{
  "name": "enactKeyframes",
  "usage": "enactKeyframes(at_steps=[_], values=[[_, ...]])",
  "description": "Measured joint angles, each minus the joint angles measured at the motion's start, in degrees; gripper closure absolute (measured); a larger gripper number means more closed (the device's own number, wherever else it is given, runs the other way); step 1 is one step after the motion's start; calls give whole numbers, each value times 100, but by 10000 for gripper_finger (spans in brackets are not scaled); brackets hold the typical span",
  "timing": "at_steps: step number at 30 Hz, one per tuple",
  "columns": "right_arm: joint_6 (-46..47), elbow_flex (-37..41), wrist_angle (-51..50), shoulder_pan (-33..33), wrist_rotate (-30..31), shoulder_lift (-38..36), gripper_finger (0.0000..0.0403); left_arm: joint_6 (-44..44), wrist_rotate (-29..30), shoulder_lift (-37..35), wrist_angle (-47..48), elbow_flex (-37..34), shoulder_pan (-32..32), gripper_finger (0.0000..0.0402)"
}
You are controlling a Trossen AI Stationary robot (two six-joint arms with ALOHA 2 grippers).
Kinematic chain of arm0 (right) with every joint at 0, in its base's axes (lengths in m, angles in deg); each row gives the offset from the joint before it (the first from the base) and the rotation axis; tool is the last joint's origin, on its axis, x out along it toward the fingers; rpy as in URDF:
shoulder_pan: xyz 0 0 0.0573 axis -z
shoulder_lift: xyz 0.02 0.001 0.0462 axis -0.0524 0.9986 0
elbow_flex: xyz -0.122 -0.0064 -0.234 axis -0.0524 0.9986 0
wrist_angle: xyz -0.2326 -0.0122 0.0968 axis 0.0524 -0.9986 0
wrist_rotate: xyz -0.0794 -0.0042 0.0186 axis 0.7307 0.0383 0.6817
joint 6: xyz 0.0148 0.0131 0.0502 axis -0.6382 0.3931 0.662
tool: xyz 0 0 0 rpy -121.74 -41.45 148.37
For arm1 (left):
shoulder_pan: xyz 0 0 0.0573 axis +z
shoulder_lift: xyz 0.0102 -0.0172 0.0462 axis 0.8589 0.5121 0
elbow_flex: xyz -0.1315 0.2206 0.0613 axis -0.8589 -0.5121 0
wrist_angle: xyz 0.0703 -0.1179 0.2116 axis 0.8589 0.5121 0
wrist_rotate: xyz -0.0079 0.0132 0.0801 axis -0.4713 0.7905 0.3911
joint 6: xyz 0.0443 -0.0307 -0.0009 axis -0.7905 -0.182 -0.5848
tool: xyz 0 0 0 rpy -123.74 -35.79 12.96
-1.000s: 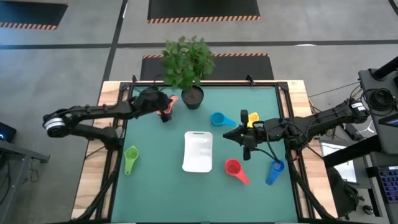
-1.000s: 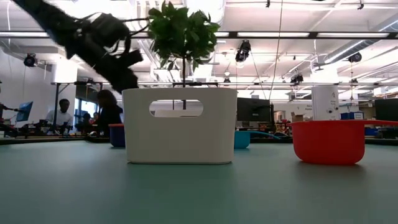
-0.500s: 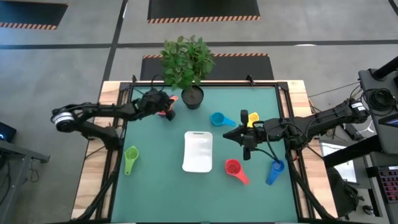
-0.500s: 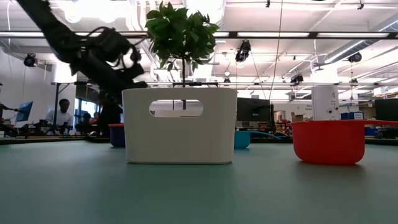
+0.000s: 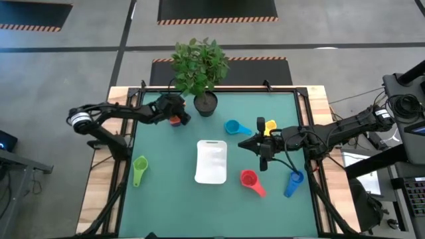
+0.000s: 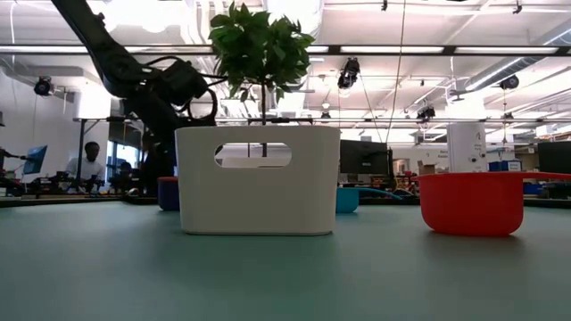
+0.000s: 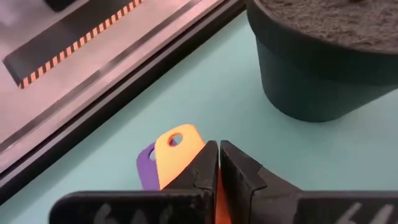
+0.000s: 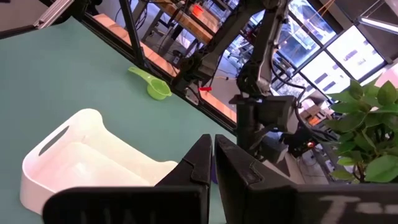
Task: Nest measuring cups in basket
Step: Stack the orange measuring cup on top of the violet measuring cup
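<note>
Left hand (image 5: 178, 118) clenched over the orange cup (image 7: 176, 154) and purple cup (image 7: 146, 169) beside the plant pot (image 5: 205, 103); right hand (image 5: 247, 144) clenched, idle. We count seven cups; basket (image 5: 212, 161) central, long axis near-to-far.

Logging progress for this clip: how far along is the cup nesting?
Done: the orange cup is nested in the purple cup; the basket holds no cups. In hand: the left end effector, shut, sits over the orange cup and purple cup beside the plant pot. Left: the green, teal, yellow, red and blue cups lie loose. The right end effector waits, shut.
</note>
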Motion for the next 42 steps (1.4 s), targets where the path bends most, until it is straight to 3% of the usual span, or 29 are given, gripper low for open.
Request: enactKeyframes(at_steps=[9,18,20,25,28,33,42], values=[[7,2,-8,0,0,0,394,209,278,-413,844,7,-4,402],[9,6,-6,0,0,-2,394,280,315,-1381,1684,2,-4,402],[35,7,-6,0,0,0,394,178,130,-1581,1654,2,-3,402],[55,7,-6,0,0,-2,394,-957,-1049,-1808,1642,2,184,402],[55,7,-7,0,0,0,394,-1527,-1616,-1779,1625,0,503,402],[55,7,-4,4,0,0,394,-1563,-2108,-1417,1262,0,1055,402],[53,7,-4,4,0,-1,394,-1544,-2066,-578,992,-4,1237,402]])
